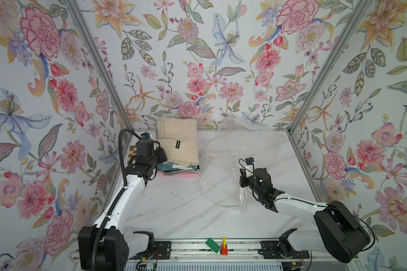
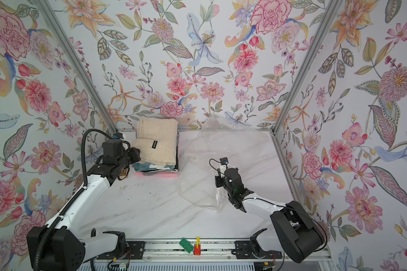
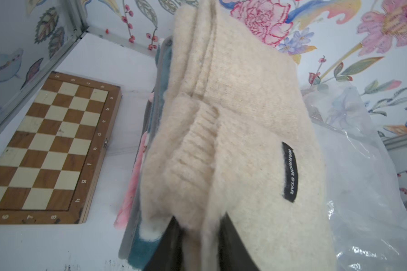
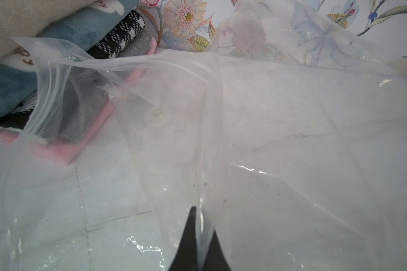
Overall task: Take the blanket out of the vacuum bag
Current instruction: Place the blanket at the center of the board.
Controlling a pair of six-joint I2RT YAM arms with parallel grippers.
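Our left jaws stand narrow on a fold of the cream blanket (image 3: 244, 112): in the left wrist view the knit fills the gap between the two dark fingers (image 3: 172, 244). Our right jaws are pressed together on a pinch of the vacuum bag (image 4: 291, 140), and in the right wrist view the film runs up from between them.

We see the white marbled worktop (image 1: 174, 215) carrying everything. Largest on it is the vacuum bag (image 1: 221, 194) (image 2: 197, 190), clear and crinkled, spread in both top views over the right half from our right jaws back to the rear wall. Next comes the stack of folded blankets (image 1: 179, 167) at the back left, just beside the bag. The cream blanket lies outside the bag, on top of this stack, with our left jaws at its edge toward our left. Under it we count a teal-and-white plush layer (image 4: 7, 89), a black-and-white houndstooth layer (image 4: 125, 30), a grey layer (image 4: 140, 41) and a pink layer (image 1: 174, 175) at the bottom. The bag's open rim hangs in front of the stack's near corner in the right wrist view; we cannot tell whether film and cloth touch there. A wooden chessboard (image 3: 45, 145) lies flat on the worktop just beside the stack, on the side away from the bag. A black label (image 3: 289, 172) reading WARRIOR STAR sits on the cream blanket. Smallest, on the front rail (image 1: 186, 246), are a green piece (image 1: 213, 245) and a red-and-yellow piece (image 1: 224, 248), just beside each other.
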